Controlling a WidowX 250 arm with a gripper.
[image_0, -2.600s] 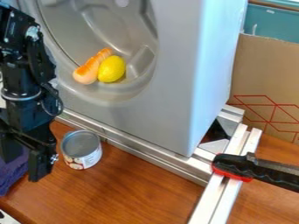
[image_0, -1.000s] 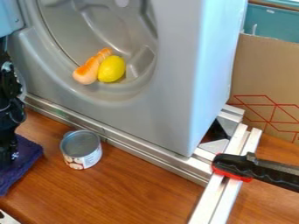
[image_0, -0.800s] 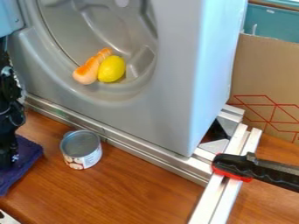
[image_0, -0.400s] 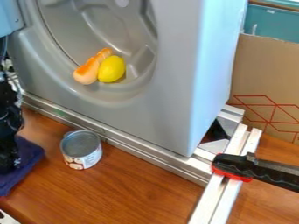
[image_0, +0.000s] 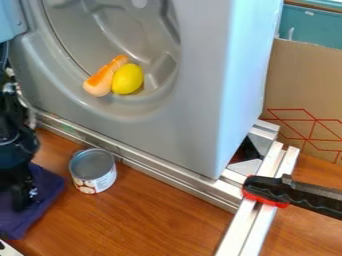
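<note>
- One black gripper (image_0: 20, 201), low at one purple cloth (image_0: 45, 195) on the table (image_0: 147, 215); wide, narrow or holding, I can't tell.
- One can (image_0: 95, 175), right of the cloth.
- One lemon (image_0: 127, 79), one orange piece (image_0: 99, 84), touching.

I see smooth grey plastic on the toy washer (image_0: 180, 130), glossy wood on the table (image_0: 147, 220), soft matt purple cloth (image_0: 50, 200).

The black arm (image_0: 12, 127) runs down the view's left edge, its tool (image_0: 21, 204) hanging low, pointed downward.
</note>
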